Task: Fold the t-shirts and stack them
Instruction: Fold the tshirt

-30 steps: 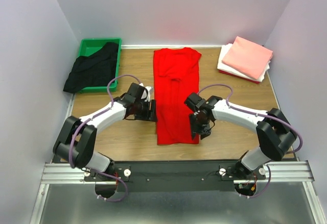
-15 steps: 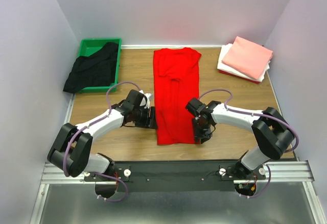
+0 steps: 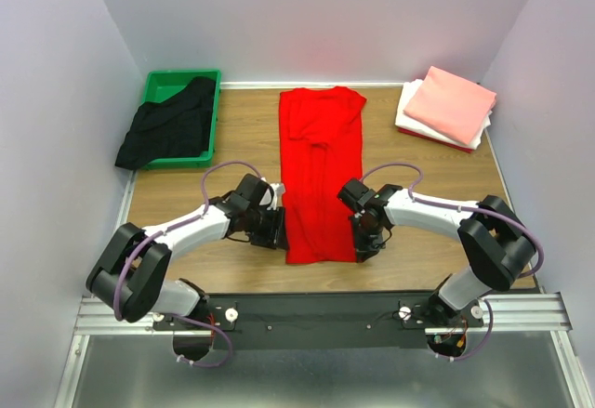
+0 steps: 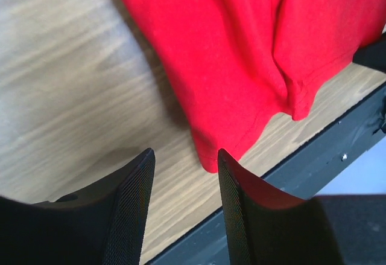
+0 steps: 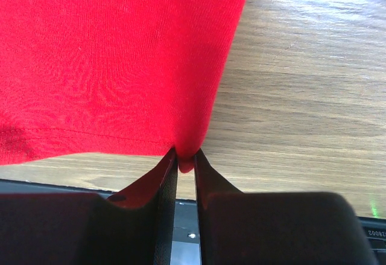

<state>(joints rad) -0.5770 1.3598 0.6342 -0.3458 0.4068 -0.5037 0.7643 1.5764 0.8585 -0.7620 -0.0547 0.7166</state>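
We see the red t-shirt (image 3: 319, 171) lying flat and lengthwise mid-way across the wooden table (image 3: 242, 129), sides folded in, hem toward the arms. The right gripper (image 5: 186, 163) is pinched tight on the hem's right corner. The left gripper (image 4: 184, 159) has its fingers apart, low over the wood, with the hem's left corner just ahead of the gap, not yet between them. We judge the end-to-end fold is starting: the left must advance, clamp its corner, then both lift toward the collar. The green tray (image 3: 183, 73), far left, holds a crumpled black t-shirt (image 3: 167, 129) spilling over its left rim. Far right, a folded salmon-pink t-shirt (image 3: 451, 103) rests on a white one (image 3: 409, 115).
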